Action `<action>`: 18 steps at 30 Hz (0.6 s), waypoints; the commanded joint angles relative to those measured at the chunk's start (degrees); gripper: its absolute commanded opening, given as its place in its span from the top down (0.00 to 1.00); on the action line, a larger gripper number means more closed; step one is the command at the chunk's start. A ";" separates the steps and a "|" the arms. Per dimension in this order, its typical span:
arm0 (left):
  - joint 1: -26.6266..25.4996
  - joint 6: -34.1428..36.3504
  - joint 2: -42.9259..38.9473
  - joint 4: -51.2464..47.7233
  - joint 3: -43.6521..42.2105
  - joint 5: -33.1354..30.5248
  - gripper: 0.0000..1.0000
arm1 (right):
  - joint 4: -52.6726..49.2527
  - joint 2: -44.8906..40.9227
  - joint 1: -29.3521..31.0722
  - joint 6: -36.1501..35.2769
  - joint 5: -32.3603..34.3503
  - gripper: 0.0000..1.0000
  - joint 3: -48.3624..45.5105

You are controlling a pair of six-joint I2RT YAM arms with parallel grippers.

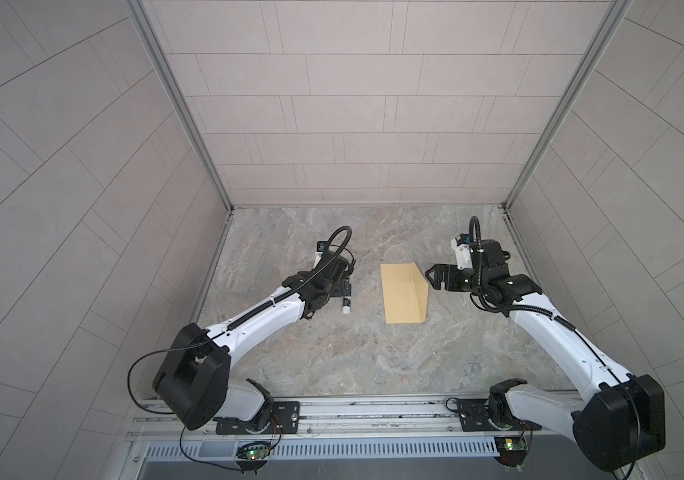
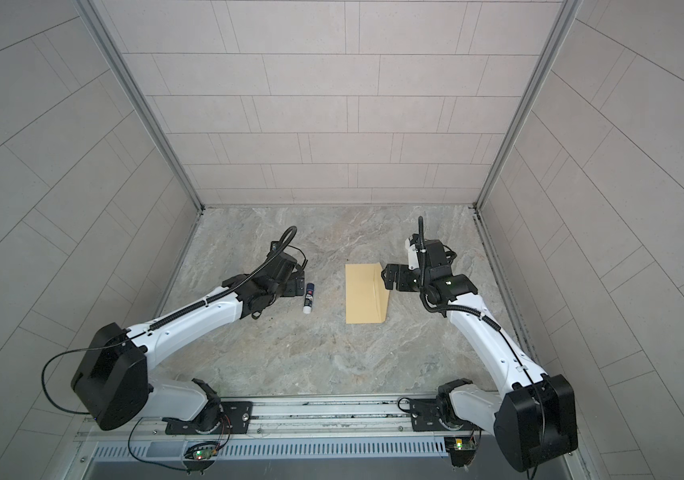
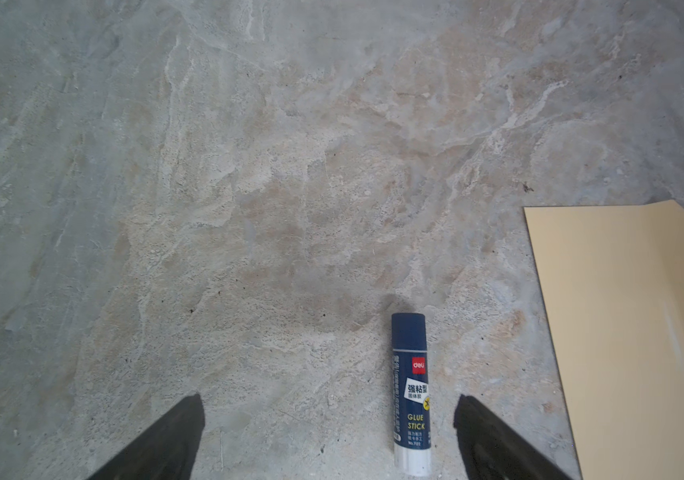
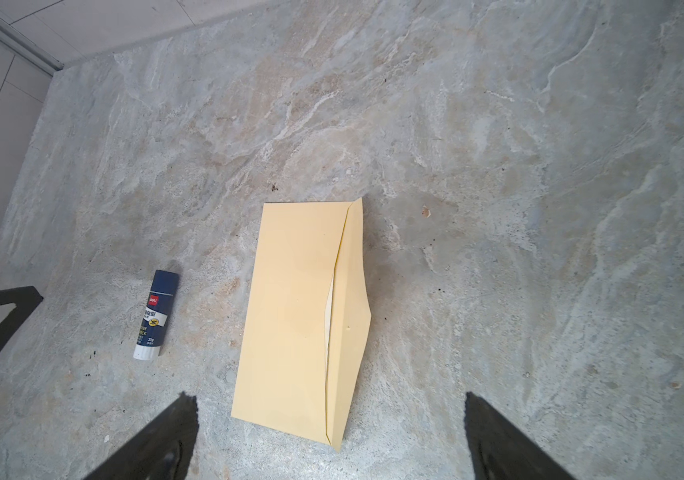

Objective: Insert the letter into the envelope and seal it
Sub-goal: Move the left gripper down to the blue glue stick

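The yellow-tan envelope (image 1: 400, 295) (image 2: 363, 295) lies flat mid-table, and its flap (image 4: 350, 316) stands half raised along the right side. A pale sliver (image 4: 329, 309) shows in its mouth; the letter is otherwise hidden. In both top views my right gripper (image 1: 429, 279) (image 2: 385, 277) hangs open right beside the flap. In the right wrist view that gripper (image 4: 332, 415) spreads wide over the envelope's near end and holds nothing. My left gripper (image 3: 329, 415) (image 2: 295, 286) is open over bare table, and the envelope (image 3: 643, 332) lies off to its side.
A blue and white glue stick (image 2: 309, 297) (image 1: 346, 306) lies left of the envelope. In the left wrist view the glue stick (image 3: 410, 395) rests between the left fingers, nearer one of them. Tiled walls enclose the marble table (image 1: 352, 365) on three sides.
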 commanded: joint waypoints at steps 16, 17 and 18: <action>2.79 1.96 11.58 -8.81 9.22 14.28 0.09 | 1.22 1.13 -0.68 -1.82 -2.65 0.01 -1.89; 2.79 1.78 11.96 -8.34 9.16 15.55 0.11 | 1.30 1.23 -0.71 -1.83 -2.76 0.01 -1.94; 2.78 1.45 12.42 -7.90 8.97 16.53 0.14 | 1.26 1.32 -0.79 -1.89 -2.84 0.01 -1.95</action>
